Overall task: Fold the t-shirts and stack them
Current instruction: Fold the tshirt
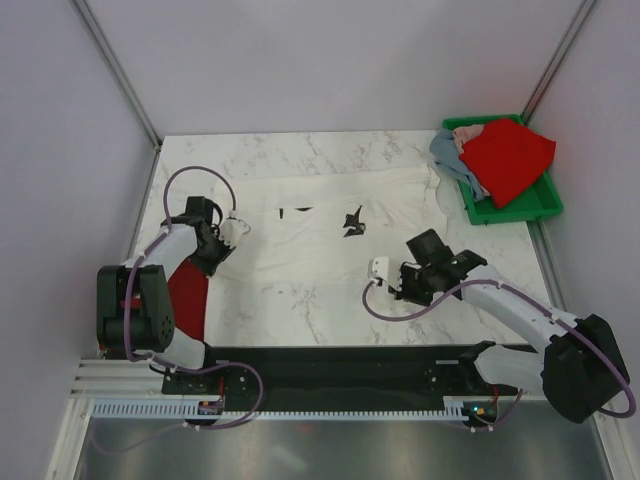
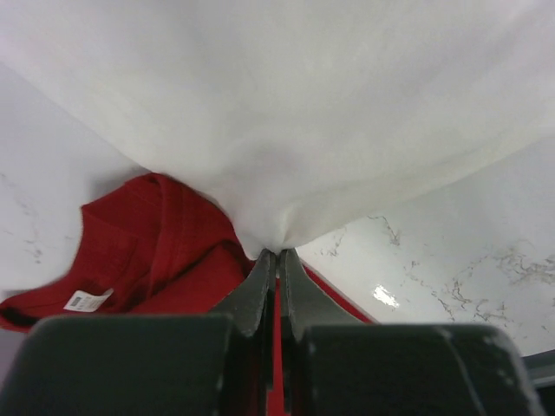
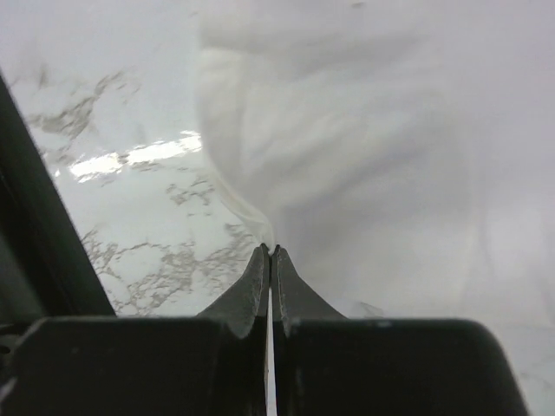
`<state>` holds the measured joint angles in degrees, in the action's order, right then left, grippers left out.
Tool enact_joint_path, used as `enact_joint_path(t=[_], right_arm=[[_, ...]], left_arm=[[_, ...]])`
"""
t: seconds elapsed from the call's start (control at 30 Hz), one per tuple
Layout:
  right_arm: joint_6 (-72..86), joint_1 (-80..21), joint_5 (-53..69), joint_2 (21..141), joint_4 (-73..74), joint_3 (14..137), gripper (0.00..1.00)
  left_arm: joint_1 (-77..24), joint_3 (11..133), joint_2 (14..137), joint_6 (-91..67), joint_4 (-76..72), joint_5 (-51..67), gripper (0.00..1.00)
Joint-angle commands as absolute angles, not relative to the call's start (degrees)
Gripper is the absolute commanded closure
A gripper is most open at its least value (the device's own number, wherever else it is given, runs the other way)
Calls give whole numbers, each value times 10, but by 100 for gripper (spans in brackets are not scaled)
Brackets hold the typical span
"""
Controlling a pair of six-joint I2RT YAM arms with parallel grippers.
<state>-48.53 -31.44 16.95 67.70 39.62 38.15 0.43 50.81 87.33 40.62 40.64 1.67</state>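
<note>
A large white t-shirt (image 1: 320,225) lies spread across the marble table, with small dark marks (image 1: 353,222) near its middle. My left gripper (image 1: 228,232) is shut on the shirt's left edge; in the left wrist view (image 2: 279,253) the white cloth (image 2: 295,130) rises from the pinched tips. My right gripper (image 1: 388,276) is shut on the shirt's near right edge; in the right wrist view (image 3: 271,250) the cloth (image 3: 347,147) bunches at the tips. A red t-shirt (image 1: 188,292) lies under the left arm, and its white tag (image 2: 87,300) shows.
A green bin (image 1: 520,205) at the back right holds a red shirt (image 1: 507,158) and a grey-blue shirt (image 1: 445,150). White walls enclose the table on three sides. The black arm base rail (image 1: 330,372) runs along the near edge.
</note>
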Motion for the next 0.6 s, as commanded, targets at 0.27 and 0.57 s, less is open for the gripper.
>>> enact_joint_path(t=[0.27, 0.57], right_arm=[[-383, -212, 155, 649, 403, 556, 100], [-378, -163, 123, 694, 367, 645, 100]], left_arm=[[-20, 580, 837, 448, 437, 25, 98], [-19, 629, 837, 442, 445, 22, 98]])
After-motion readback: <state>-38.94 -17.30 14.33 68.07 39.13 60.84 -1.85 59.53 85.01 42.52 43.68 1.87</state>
